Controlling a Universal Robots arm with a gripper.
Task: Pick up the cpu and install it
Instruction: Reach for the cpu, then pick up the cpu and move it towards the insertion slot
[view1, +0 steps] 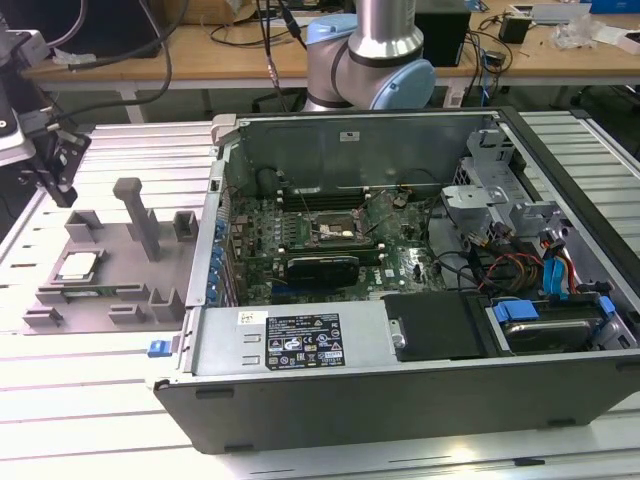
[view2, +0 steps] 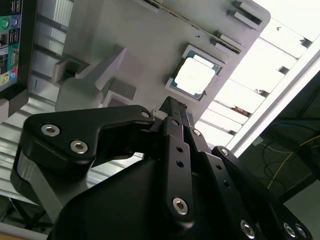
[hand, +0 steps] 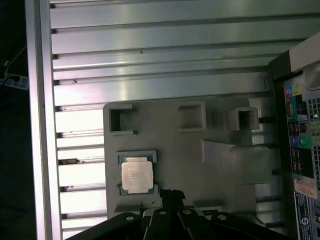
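The cpu (view1: 78, 265) is a small silver square chip lying flat in a pocket of the grey plastic fixture (view1: 110, 275), on the exterior view's left. Both wrist views look down on the cpu (view2: 194, 76) (hand: 136, 174) in its pocket. My black gripper (view1: 55, 165) hangs above the far left part of the fixture, clear of the chip. In both wrist views the gripper (view2: 169, 103) (hand: 170, 192) tapers to a point with the jaws together and nothing between them, a short way beside the chip. The motherboard (view1: 330, 235) lies inside the open computer case.
The open computer case (view1: 400, 350) stands to the exterior view's right of the fixture, with cables, a drive bay and a black card inside. A tall grey post (view1: 140, 215) rises from the fixture. The slatted aluminium table (view1: 90, 400) surrounds both.
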